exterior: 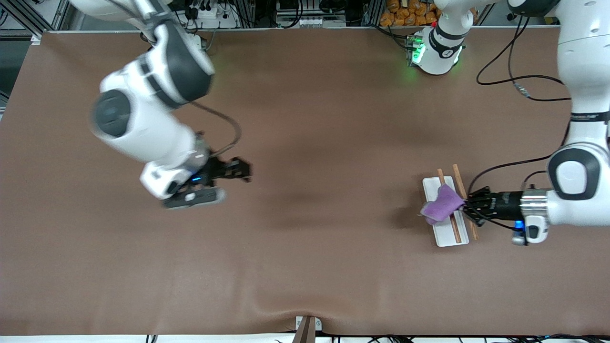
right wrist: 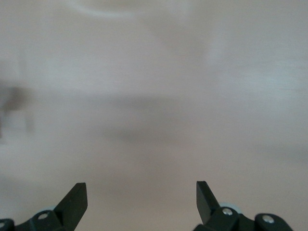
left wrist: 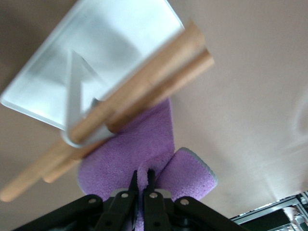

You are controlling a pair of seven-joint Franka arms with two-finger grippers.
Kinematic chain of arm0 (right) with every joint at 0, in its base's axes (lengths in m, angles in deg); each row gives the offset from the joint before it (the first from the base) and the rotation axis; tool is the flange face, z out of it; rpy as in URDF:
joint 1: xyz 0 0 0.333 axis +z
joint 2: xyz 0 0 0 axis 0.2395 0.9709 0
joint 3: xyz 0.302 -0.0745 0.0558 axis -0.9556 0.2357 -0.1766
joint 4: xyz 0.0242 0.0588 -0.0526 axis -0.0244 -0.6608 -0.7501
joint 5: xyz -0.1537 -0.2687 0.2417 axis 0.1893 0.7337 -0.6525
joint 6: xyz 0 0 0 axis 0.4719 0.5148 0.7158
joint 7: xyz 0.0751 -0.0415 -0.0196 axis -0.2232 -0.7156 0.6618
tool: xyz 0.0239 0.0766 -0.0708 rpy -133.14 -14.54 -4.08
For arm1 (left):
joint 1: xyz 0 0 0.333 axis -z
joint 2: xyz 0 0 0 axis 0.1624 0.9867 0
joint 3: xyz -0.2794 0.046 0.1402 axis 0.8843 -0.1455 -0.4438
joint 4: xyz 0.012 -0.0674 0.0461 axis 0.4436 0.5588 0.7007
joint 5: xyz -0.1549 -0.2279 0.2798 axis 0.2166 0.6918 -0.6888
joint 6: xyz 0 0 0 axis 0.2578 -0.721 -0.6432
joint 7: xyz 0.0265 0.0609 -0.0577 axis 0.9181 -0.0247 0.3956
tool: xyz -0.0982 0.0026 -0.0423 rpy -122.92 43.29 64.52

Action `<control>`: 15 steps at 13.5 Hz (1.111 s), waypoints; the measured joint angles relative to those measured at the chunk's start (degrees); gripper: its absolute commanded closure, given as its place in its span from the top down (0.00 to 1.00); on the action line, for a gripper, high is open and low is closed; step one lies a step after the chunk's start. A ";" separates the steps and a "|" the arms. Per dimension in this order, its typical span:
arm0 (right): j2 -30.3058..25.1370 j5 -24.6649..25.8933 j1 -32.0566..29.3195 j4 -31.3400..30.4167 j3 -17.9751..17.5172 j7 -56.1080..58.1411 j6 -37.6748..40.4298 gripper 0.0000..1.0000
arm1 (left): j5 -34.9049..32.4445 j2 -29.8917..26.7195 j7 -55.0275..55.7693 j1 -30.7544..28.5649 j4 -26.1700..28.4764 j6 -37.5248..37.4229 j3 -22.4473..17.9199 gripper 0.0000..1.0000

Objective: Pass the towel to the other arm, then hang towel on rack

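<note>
My left gripper [exterior: 469, 206] is clamped on the towel [exterior: 443, 204], draped across the rack [exterior: 445, 233] – rods [left wrist: 144, 91] running crosswise to my reach. My right gripper [exterior: 238, 171], fingers apart, moves fast over bare counter [exterior: 305, 267].

Even, bright overhead light; soft shadows spread on the table [exterior: 305, 238] beneath both arms. The right arm [exterior: 143, 119] smears with motion blur, and its wrist view is hazy.
</note>
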 measured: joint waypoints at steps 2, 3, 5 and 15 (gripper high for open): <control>-2.96 0.64 -3.38 -2.85 0.01 1.59 2.65 1.00 | 0.00 -0.01 -0.07 -1.22 -0.30 -0.20 0.08 0.00; -4.84 2.35 -4.24 -4.37 0.01 1.61 3.33 1.00 | 0.00 -0.01 -0.38 -1.79 -0.38 -0.54 0.10 0.00; -9.23 6.86 -5.33 -7.43 0.10 1.61 5.86 1.00 | 0.00 0.01 -2.65 -3.12 -0.37 -0.99 0.09 0.00; -20.30 10.75 -18.31 -10.87 5.58 21.02 16.93 1.00 | 0.00 1.85 -11.00 -5.67 -0.01 -1.37 0.10 0.05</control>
